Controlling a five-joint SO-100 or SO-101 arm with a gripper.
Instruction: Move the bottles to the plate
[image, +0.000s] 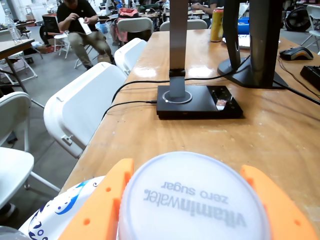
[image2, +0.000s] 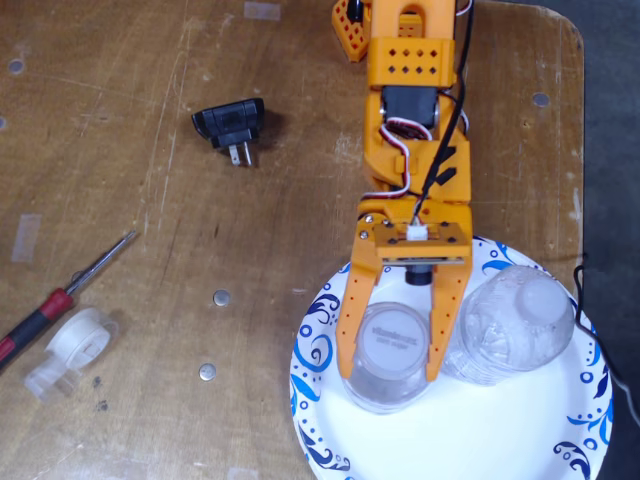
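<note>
In the fixed view my orange gripper (image2: 390, 372) reaches down over the white paper plate (image2: 470, 440) with the blue swirl rim. Its two fingers press against either side of a clear bottle (image2: 392, 345) that stands upright on the plate's left half. The wrist view fills with that bottle's white cap (image: 192, 200), printed "vitaminwater zero sugar", between the orange fingers (image: 95, 210) of the gripper (image: 186, 166). The squat crinkly bottle (image2: 510, 325) rests on the plate right beside the right finger. A bit of the plate's rim (image: 55, 212) shows at lower left in the wrist view.
On the wooden table left of the plate lie a black plug adapter (image2: 232, 124), a red-handled screwdriver (image2: 55, 305) and a clear tape roll (image2: 72, 345). The wrist view shows a black stand base (image: 197, 100) with cables ahead and white chairs (image: 80, 107) past the table edge.
</note>
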